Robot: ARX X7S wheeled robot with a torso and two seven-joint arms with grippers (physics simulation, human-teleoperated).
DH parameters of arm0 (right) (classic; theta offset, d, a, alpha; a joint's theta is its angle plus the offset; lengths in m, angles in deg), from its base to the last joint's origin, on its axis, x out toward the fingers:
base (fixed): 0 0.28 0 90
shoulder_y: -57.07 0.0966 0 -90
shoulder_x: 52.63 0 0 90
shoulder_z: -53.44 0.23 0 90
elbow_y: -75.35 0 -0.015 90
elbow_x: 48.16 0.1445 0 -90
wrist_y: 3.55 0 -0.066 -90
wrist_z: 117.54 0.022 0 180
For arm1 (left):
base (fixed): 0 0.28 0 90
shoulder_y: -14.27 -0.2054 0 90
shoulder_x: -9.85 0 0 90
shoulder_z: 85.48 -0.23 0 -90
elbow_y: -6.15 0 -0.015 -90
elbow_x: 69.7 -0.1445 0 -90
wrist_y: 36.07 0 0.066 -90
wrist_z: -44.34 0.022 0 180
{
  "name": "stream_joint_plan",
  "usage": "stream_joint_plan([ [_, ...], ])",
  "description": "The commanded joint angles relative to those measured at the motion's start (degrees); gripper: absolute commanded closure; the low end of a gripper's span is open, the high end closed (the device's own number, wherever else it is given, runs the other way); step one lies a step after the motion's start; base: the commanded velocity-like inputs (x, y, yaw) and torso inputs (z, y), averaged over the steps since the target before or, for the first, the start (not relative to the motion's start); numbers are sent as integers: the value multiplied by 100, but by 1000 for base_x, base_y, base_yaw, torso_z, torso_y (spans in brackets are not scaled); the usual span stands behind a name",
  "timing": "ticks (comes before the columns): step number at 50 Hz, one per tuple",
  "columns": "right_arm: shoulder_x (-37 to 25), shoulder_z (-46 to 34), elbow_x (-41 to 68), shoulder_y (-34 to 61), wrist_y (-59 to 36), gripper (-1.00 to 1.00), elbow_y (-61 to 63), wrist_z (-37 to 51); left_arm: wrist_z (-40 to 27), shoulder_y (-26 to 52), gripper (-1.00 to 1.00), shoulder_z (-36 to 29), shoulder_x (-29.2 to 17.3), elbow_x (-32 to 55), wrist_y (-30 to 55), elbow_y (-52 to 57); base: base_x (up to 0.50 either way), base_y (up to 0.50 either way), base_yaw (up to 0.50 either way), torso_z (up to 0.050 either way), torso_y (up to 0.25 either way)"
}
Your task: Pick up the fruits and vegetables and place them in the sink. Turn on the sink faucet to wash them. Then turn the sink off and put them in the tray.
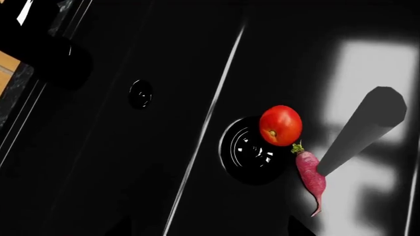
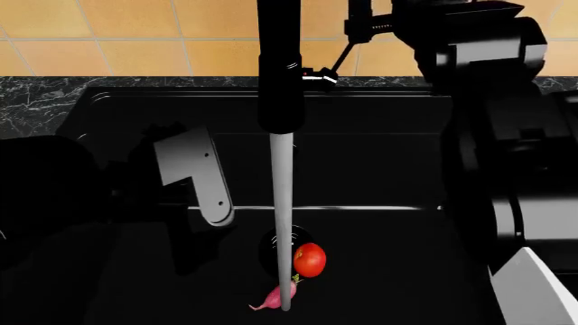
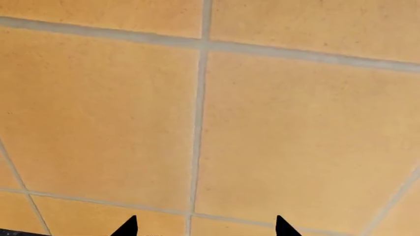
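Glossy black sink (image 2: 380, 169) fills the head view, sunk in grey marbled counter (image 2: 36, 101) under an orange tiled wall (image 2: 108, 40). Down the middle drops the black sink faucet (image 2: 279, 74), a pale stream of water (image 2: 283, 223) running from its mouth to the basin floor, its thin side lever (image 2: 329, 70) sticking out to the right. The right arm (image 2: 505, 135) looms dark along the right side, its gripper (image 3: 205, 227) up by the wall: the wrist view shows only two black fingertips well apart, nothing between them, tile beyond. The left gripper (image 2: 194, 179) hangs over the basin's left half; I cannot tell how its jaws stand. On the basin floor, the drain (image 1: 248, 150). The tomato (image 1: 281, 125) sits at the drain's edge, and the radish (image 1: 311, 174) lies just beside it, green stem toward the tomato, the water landing on it.
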Motion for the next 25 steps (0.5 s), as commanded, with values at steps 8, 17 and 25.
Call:
stream_joint_plan([
  [8,-79,168,-22,-105,-91,-100,-3,428,-16,14,-100,-39,31,-10,11,15,0,0,0,0,0],
  [17,-117,267,-26,-153,-183,-100,-3,729,3,-6,-100,-70,33,-50,-39,-30,0,0,0,0,0],
  [25,-131,312,-32,-221,-272,-100,-3,850,-15,-20,-100,-82,37,-44,-37,-27,0,0,0,0,0],
])
